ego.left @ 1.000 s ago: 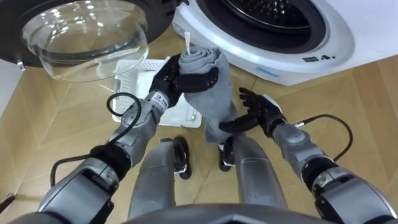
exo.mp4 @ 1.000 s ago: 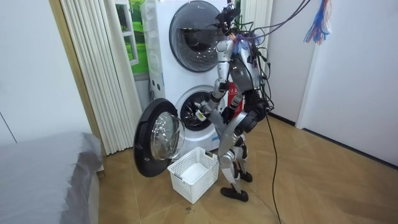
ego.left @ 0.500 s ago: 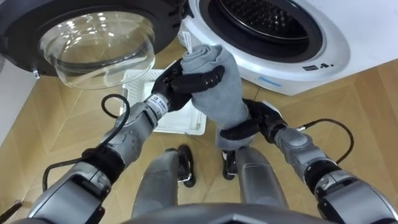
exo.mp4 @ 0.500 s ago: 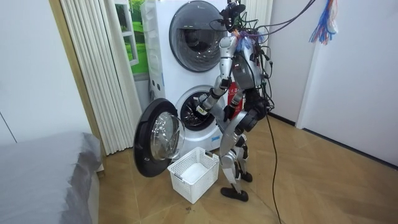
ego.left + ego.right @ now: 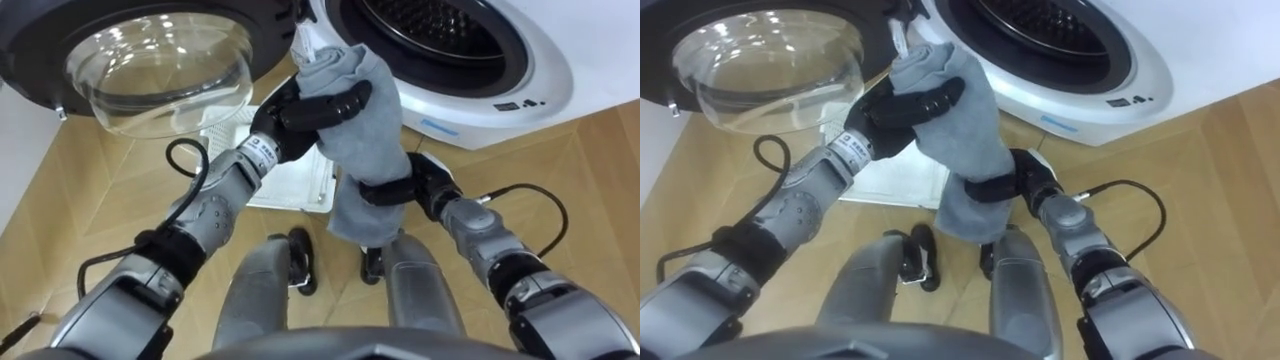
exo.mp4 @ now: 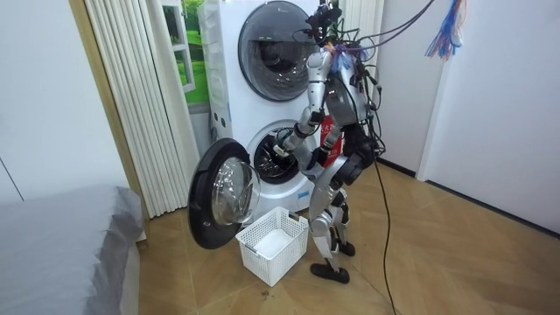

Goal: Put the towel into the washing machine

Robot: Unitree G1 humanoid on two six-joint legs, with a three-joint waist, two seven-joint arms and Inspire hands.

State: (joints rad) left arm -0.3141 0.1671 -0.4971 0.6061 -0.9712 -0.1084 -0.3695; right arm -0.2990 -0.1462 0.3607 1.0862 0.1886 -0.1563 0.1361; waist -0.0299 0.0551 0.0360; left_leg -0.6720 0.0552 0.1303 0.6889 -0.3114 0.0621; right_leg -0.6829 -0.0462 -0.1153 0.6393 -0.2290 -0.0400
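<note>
A grey towel (image 5: 365, 125) hangs in front of the washing machine's open drum (image 5: 440, 35). My left hand (image 5: 300, 112) is shut on the towel's bunched top, just below the drum's rim. My right hand (image 5: 412, 186) comes in from the right, its fingers curled across the towel's lower part. The towel's bottom end hangs loose above my legs. The right eye view shows the same: the towel (image 5: 965, 130), the left hand (image 5: 902, 110) and the right hand (image 5: 1012, 186). In the room view I stand close before the lower machine (image 6: 278, 162).
The round glass door (image 5: 150, 65) stands swung open at the left. A white plastic basket (image 5: 290, 175) sits on the wood floor under my left arm; it is also in the room view (image 6: 273, 243). A second machine (image 6: 271, 52) is stacked above. A bed (image 6: 61, 245) is at the room view's left.
My right hand has moved in from open beside the towel and curled round its lower part. My left hand has lifted the towel's top closer to the drum's rim.
</note>
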